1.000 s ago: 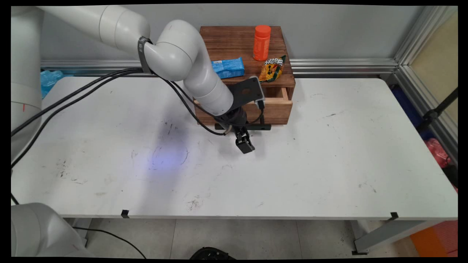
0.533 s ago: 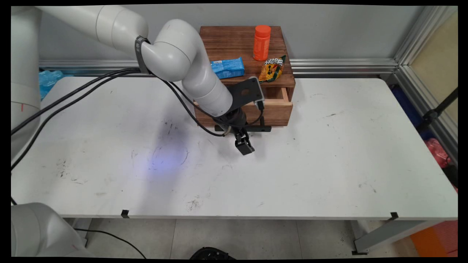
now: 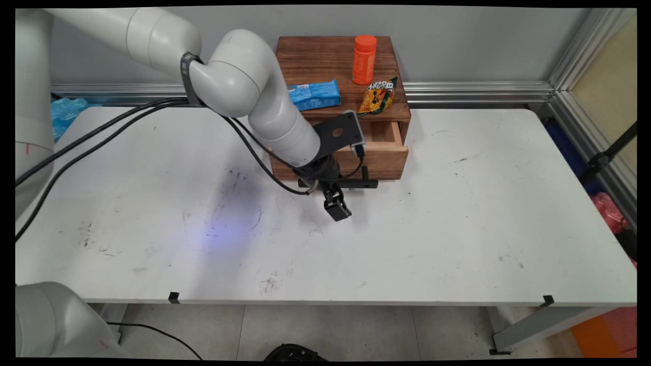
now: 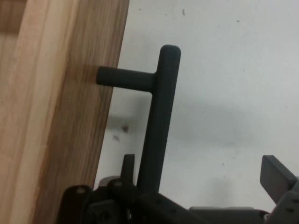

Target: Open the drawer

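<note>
Gripper (image 3: 338, 209) hangs low over the counter (image 3: 457, 229), jaws spread wide, gripping nothing. Black drawer handle (image 4: 159, 126) runs between them. Wooden drawer box (image 3: 386, 152), drawer part-open, sits at the counter's far edge.

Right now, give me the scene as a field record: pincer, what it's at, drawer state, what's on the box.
pincer: open, straddling the handle; contact unclear
drawer: partly pulled out of the wooden box
box top: orange bottle upright, blue packet, yellow snack pouch
table: white, box at its far edge
</note>
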Robot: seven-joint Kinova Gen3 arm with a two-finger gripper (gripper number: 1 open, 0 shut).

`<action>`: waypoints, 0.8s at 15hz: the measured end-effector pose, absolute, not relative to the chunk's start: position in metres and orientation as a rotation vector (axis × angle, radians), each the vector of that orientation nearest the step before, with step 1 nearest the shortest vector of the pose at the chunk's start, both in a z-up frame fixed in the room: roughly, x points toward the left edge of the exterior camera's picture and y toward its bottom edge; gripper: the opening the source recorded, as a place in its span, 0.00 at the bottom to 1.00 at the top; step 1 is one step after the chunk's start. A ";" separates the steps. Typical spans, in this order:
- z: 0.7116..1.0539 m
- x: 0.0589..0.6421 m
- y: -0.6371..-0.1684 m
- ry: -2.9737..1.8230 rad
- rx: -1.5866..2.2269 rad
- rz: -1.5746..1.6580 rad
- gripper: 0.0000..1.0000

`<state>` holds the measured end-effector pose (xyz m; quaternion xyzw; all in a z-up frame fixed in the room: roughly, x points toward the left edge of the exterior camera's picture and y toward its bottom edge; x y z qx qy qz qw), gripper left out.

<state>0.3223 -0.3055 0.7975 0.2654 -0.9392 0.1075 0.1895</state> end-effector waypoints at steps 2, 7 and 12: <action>0.797 0.323 -0.300 -2.643 0.753 0.291 1.00; 0.796 0.322 -0.287 -2.648 0.763 0.260 1.00; 0.795 0.320 -0.277 -2.653 0.763 0.238 1.00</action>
